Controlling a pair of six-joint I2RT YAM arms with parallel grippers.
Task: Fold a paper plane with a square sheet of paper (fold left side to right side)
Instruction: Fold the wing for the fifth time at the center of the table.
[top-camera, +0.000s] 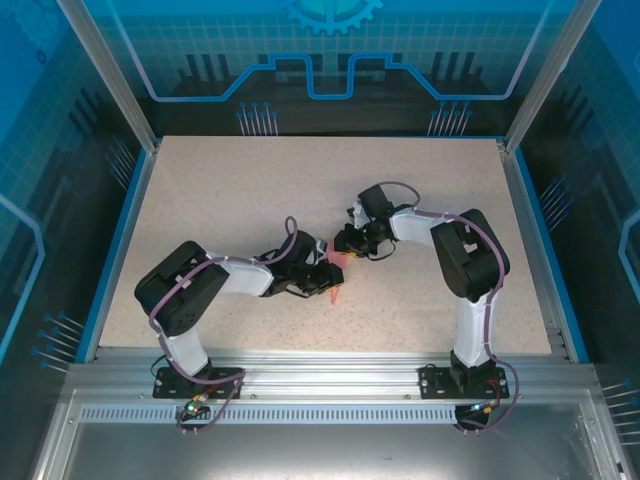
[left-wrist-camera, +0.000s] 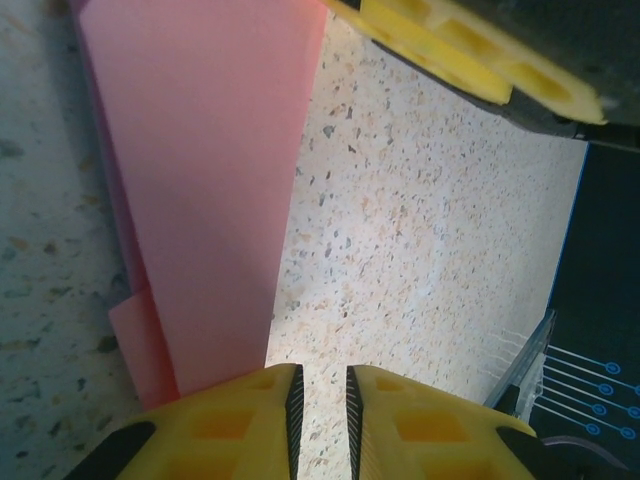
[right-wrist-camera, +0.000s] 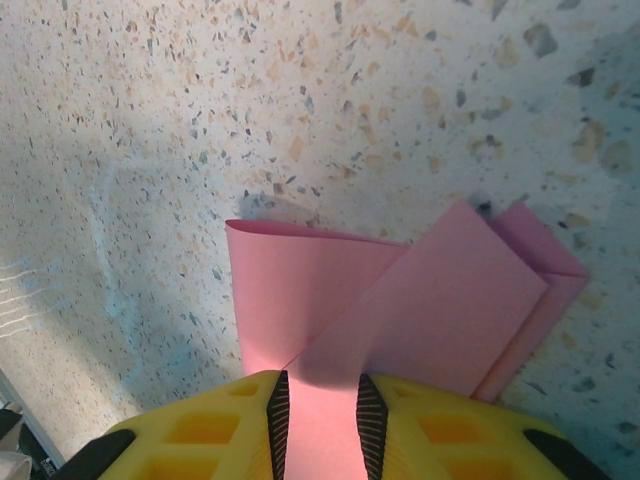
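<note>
From above, my two hands are covering most of the paper plane (top-camera: 337, 284). Only a pink patch is showing between them, and a narrow pink tip on the near side of my left hand. At my left hand (left-wrist-camera: 320, 400), the plane's narrow end is lying hidden under one finger (left-wrist-camera: 230, 425), and its wide end is running off the far edge of that view. My right hand (right-wrist-camera: 317, 410) is hiding the part of the paper nearest it. Folded layers are overlapping in front of that hand, and I cannot make out how many.

The plane is lying flat on the desk. Its long axis is stretching straight ahead of my left hand, narrowing toward that hand and widening away from it. One finger (left-wrist-camera: 470, 50) of my right hand is hanging just beside the wide part. A small flap (left-wrist-camera: 135, 335) is poking out beside the narrow end.

I am counting one plane and two hands, with two fingers on each.

My left fingers are standing a narrow slit apart, with bare desk showing in the slit and nothing between them. My right fingers are sitting slightly apart with pink paper filling the gap. I cannot tell whether they are pinching it or only resting on it.
</note>
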